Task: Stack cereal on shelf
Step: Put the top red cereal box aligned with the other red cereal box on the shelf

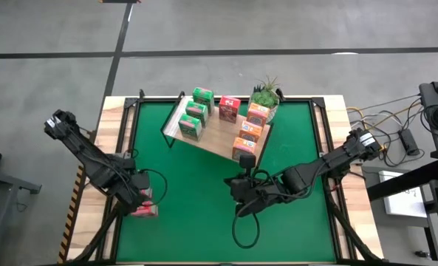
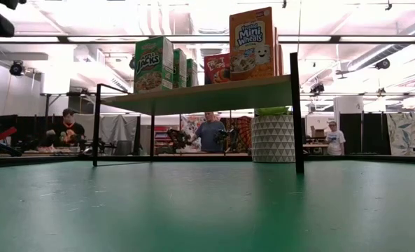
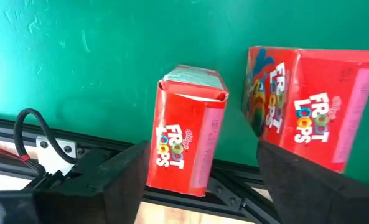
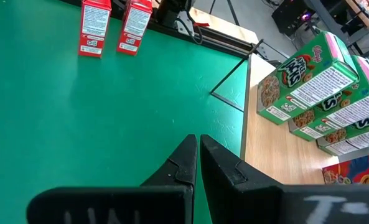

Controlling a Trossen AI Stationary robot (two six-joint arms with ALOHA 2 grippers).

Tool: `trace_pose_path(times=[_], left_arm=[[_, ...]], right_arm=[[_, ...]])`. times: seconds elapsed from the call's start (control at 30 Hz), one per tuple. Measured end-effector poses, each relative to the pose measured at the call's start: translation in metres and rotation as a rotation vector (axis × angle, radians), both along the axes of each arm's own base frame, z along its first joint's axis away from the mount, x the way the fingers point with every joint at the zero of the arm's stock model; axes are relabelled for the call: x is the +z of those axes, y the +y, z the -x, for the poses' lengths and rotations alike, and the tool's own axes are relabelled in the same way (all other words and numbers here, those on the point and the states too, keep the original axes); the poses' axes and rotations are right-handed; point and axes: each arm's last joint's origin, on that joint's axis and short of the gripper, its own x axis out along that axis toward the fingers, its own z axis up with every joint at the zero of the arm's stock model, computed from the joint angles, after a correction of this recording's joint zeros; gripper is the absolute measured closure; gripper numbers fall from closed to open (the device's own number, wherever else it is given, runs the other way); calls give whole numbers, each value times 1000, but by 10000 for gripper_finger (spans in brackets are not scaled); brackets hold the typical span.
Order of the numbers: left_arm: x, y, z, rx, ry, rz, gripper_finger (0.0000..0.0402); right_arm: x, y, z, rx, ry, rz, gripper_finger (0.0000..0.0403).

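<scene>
Two red cereal boxes [image 3: 185, 140] stand by the left hand [image 3: 200, 168], fingers apart; right hand [image 4: 198, 163] together

Blk arms [image 1: 93, 157], blk cables.

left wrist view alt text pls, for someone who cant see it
Two red Froot Loops boxes stand on the green mat, one framed between the open left gripper's dark fingers and the other off to one side, partly hidden by a finger. Neither box is gripped. A black frame rail runs along the mat's edge just behind them.
</scene>
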Motion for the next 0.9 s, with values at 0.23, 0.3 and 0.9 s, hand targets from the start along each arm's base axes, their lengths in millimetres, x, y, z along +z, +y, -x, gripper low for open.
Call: trace_pose_path(times=[0.23, 0.3, 0.9], left_arm=[[-16, 4, 4, 0, 42, -44, 116], [-20, 6, 5, 0, 41, -64, 118], [-30, 2, 2, -4, 22, -54, 191]], right_arm=[[0, 1, 1, 5, 3, -1, 392], [-1, 2, 1, 3, 4, -5, 392], [-1, 1, 1, 0, 5, -8, 392]])
